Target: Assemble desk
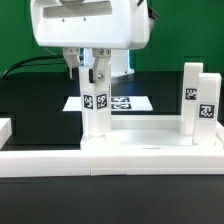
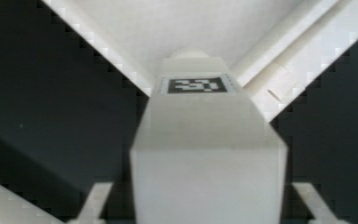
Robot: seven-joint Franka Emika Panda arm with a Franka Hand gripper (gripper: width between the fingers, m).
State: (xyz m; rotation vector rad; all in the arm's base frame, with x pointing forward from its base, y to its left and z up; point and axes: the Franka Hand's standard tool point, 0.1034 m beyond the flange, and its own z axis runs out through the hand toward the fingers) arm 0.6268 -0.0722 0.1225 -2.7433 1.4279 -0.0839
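A square white desk leg (image 1: 95,112) with a black-and-white tag stands upright on the left corner of the white desk top (image 1: 150,148). My gripper (image 1: 92,80) comes straight down over it, its fingers (image 1: 78,72) set close against the leg's two sides near the top. In the wrist view the same leg (image 2: 202,140) fills the middle between the fingers (image 2: 101,205), with wide dark areas of the table beside it, and the desk top's rim (image 2: 297,55) lies beyond. A second tagged leg (image 1: 200,100) stands upright at the desk top's right end.
The marker board (image 1: 132,102) lies flat on the black table behind the desk top. A long white border rail (image 1: 40,165) runs across the front. Another white piece (image 1: 5,128) shows at the exterior view's left edge. Green backdrop behind.
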